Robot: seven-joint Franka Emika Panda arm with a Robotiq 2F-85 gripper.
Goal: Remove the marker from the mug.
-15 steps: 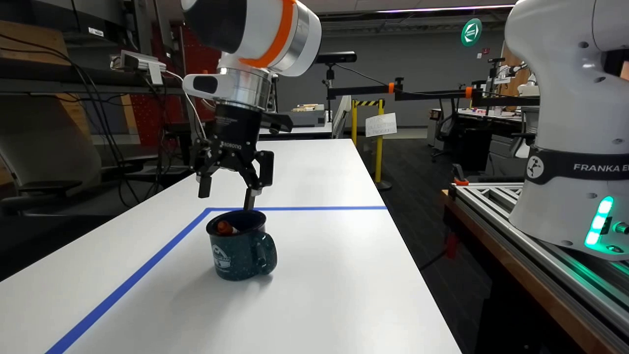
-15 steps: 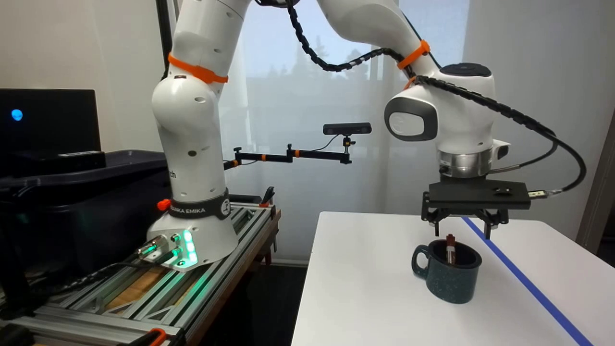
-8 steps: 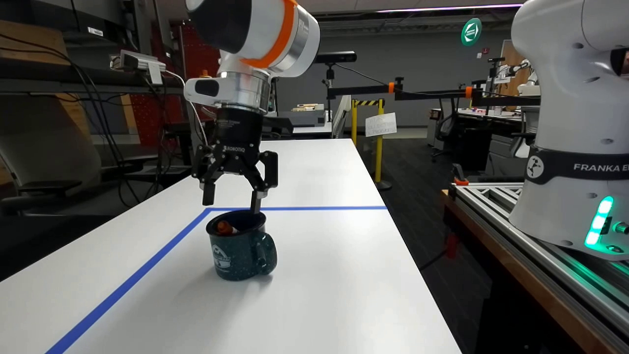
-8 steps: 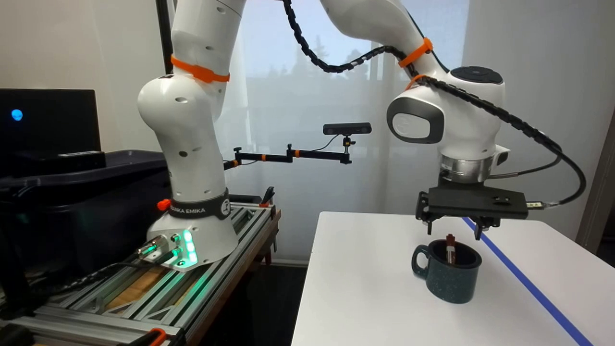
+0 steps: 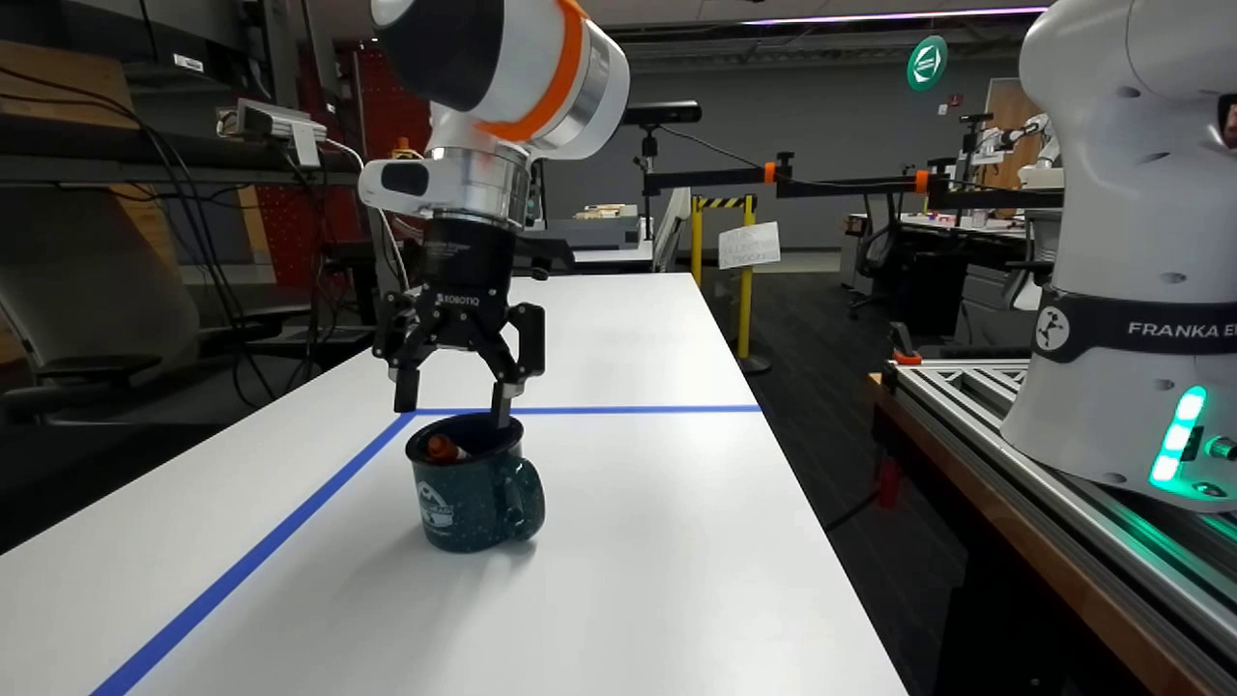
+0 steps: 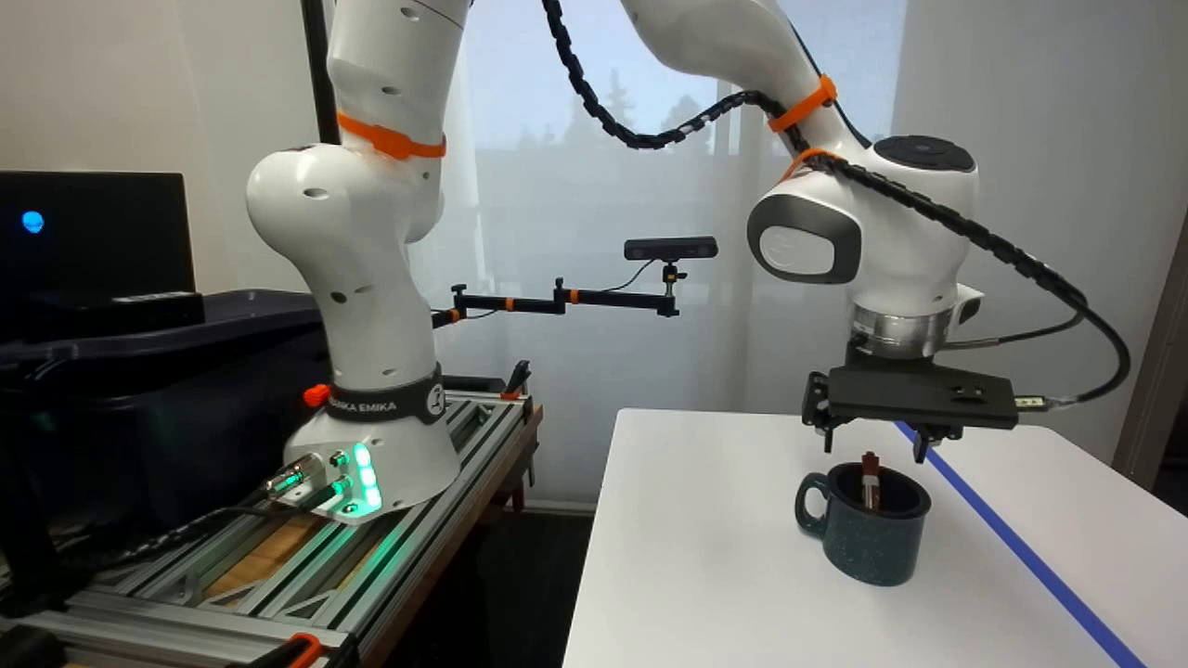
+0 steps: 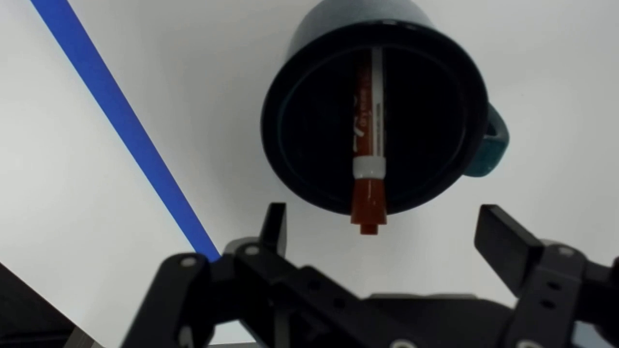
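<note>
The teal-blue mug (image 5: 464, 512) stands upright on the white table, also seen in an exterior view (image 6: 868, 549) and in the wrist view (image 7: 272, 125). The orange-red marker (image 7: 368, 198) leans inside it, its capped end resting over the rim. The capped end also shows in both exterior views (image 5: 444, 448) (image 6: 870, 471). The marker's lower end is deep in the dark mug. My gripper (image 5: 453, 416) points down just above the mug, open and empty; it also shows in an exterior view (image 6: 874, 455). In the wrist view, its fingertips (image 7: 384, 229) are wide apart, either side of the marker's cap, not touching it.
Blue tape (image 5: 290, 527) runs along the white table (image 5: 657, 580) beside and behind the mug. The mug handle (image 6: 809, 506) sticks out to one side, toward the robot's base (image 6: 380, 445). A camera on a jointed bar (image 6: 670, 249) stands beyond the table.
My gripper has come down slightly and straightened to a more upright pose, shifting a little toward the robot base. It stays open. The mug and marker have not moved.
</note>
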